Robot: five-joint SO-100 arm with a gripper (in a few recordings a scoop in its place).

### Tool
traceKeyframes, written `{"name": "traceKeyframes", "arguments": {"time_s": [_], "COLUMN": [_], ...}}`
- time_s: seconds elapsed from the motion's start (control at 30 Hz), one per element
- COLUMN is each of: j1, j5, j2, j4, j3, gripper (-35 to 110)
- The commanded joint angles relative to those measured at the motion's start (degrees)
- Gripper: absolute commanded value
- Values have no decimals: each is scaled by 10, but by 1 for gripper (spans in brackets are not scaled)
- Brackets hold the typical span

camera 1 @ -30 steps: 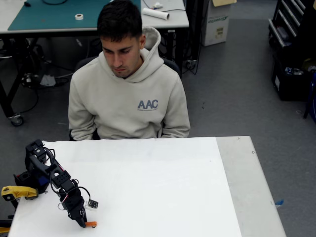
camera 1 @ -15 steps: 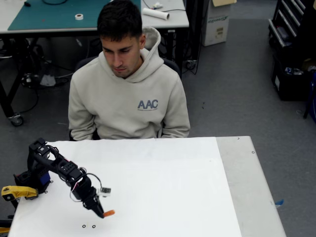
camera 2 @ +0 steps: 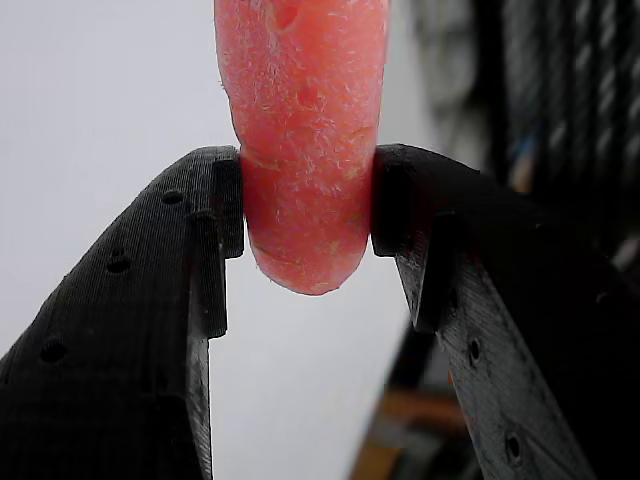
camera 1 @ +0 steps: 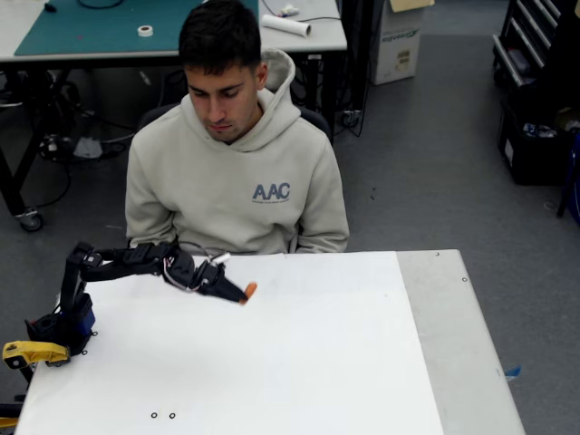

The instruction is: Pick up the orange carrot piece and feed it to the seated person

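Observation:
My black gripper (camera 1: 241,294) is shut on the orange carrot piece (camera 1: 249,291), held above the white table (camera 1: 317,362) with the arm stretched out level from its base at the left. The carrot tip points right, below the seated person (camera 1: 236,172), who sits behind the table's far edge in a beige hooded sweatshirt, looking down. In the wrist view the carrot piece (camera 2: 305,140) is pinched between the two black fingers (camera 2: 200,250), its rounded end poking past the pads, and the gripper (camera 2: 306,215) is closed tight on it.
The arm's base (camera 1: 59,331) and a yellow tool handle (camera 1: 32,352) sit at the table's left edge. Two small black rings (camera 1: 162,416) lie near the front edge. A bare grey strip (camera 1: 462,335) runs down the table's right side.
The gripper rose from the table's front left with the carrot in it and swung up and right toward the person. The arm now reaches out level.

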Motion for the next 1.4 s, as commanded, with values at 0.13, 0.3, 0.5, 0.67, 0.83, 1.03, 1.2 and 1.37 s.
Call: {"name": "traceKeyframes", "arguments": {"time_s": [0.13, 0.3, 0.5, 0.67, 0.83, 1.03, 1.2, 1.37], "j1": [-147, -237, -307, -359, -400, -413, -413, -417], "j5": [-87, -138, -155, -155, -155, -155, -155, -154], "j2": [6, -31, -137, -230, -306, -311, -308, -307], "j4": [-4, -4, -4, -4, -4, -5, -5, -5], "j3": [-153, -226, -376, -523, -657, -668, -668, -668], "gripper": [-2, -2, -2, -2, -2, -2, -2, -2]}}
